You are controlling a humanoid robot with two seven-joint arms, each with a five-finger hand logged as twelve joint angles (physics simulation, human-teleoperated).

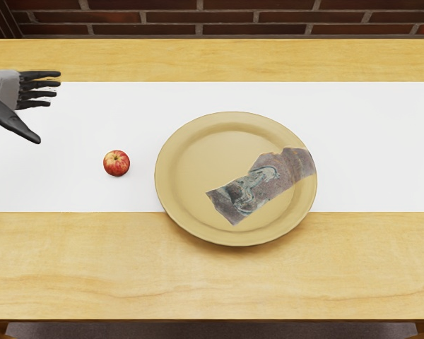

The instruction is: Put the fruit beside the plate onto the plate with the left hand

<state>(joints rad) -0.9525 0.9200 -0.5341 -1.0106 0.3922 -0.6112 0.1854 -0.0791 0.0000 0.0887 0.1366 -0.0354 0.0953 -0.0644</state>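
The apple (116, 163) sits left of the plate (180, 138). The open left hand (15, 95), farther left, could bump it, and it rolls away.

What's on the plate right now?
Only a flat grey-brown patch lies on the plate, across its right half; the surface under it is hidden. The apple sits on the white strip left of the plate, apart from it. Left hand is open at far left.

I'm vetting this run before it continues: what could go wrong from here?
The apple is small, round and loose on the white cloth; a glancing touch from the open left hand could roll it away. The plate lies close beside the apple, so a low carry might clip its rim and shift it.
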